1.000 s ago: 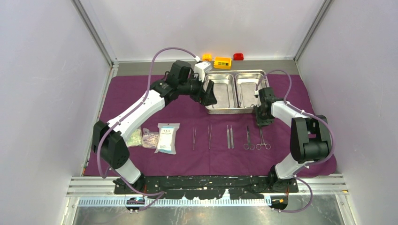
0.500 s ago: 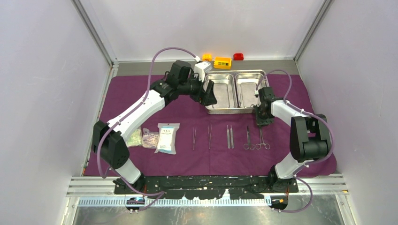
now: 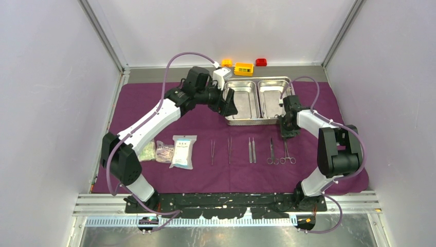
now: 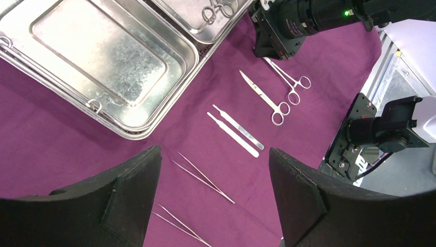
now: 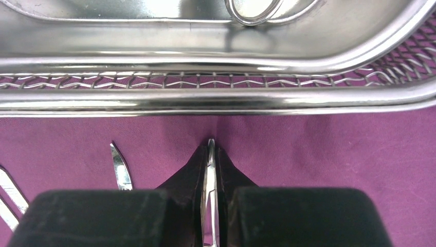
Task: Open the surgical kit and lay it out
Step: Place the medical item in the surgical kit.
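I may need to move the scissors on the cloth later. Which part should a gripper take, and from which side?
Grip the scissors at the narrow shanks between pivot and rings, straight down from above, jaws closing across their width. They lie flat on the purple cloth, so no side offers an edge; bare cloth shows on both sides.

Shiny steel tray (image 3: 254,122), matt purple cloth (image 3: 205,180)

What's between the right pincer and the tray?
Bare cloth only, in the right wrist view: the right pincer, shut on a clamp, sits short of the tray.
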